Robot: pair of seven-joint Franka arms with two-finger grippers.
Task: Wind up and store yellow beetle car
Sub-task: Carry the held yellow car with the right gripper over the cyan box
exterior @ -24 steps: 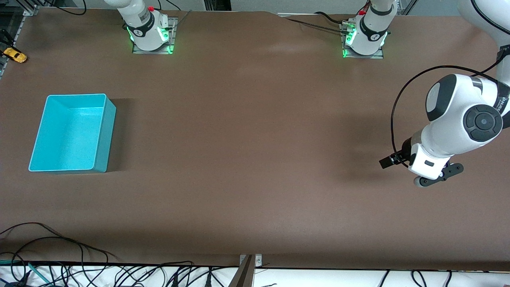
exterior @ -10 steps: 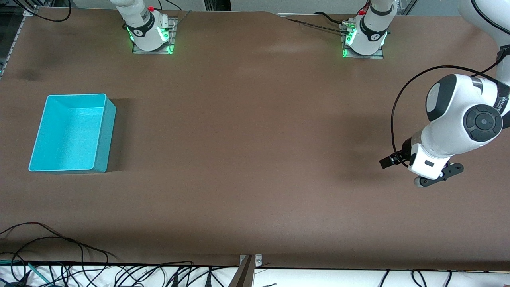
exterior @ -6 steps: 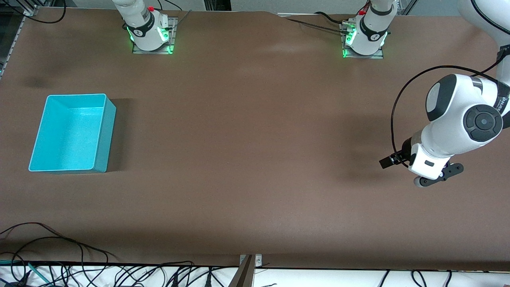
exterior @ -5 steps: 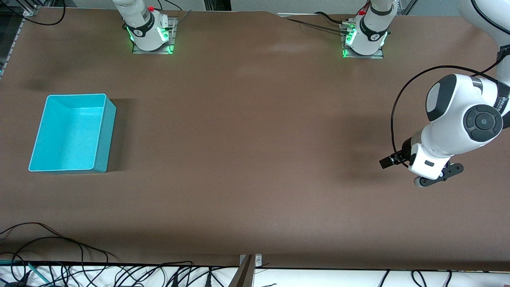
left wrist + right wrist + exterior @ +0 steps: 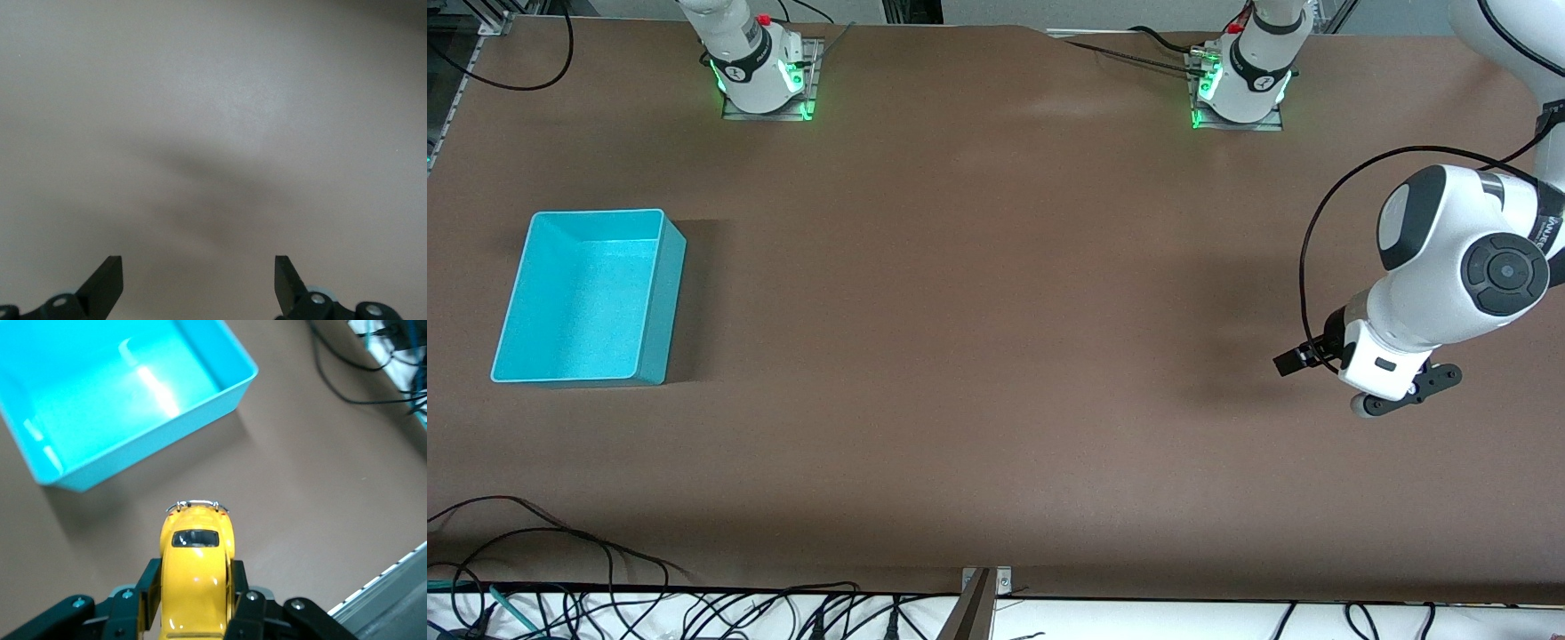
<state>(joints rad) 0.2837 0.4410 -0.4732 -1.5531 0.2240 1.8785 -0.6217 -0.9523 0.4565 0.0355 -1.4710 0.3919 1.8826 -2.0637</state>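
The yellow beetle car (image 5: 195, 580) is gripped between the black fingers of my right gripper (image 5: 195, 592), held in the air with its rear window facing the camera. It hangs over the brown table just off one corner of the empty turquoise bin (image 5: 153, 443). The front view shows neither the car nor the right gripper, only the bin (image 5: 665, 302) toward the right arm's end of the table. My left gripper (image 5: 1405, 398) waits open and empty above bare table at the left arm's end; the left wrist view shows it (image 5: 199, 283) with its fingers wide apart.
The table's metal edge (image 5: 390, 583) and loose black cables (image 5: 353, 367) lie close to the held car. More cables (image 5: 560, 569) run along the table edge nearest the front camera. The two arm bases (image 5: 760, 71) (image 5: 1240, 80) stand along the edge farthest from the front camera.
The right gripper and the car, at the table's right-arm end 2.4 s ago, have left the front view. A cable there has swung. The left arm has not moved.
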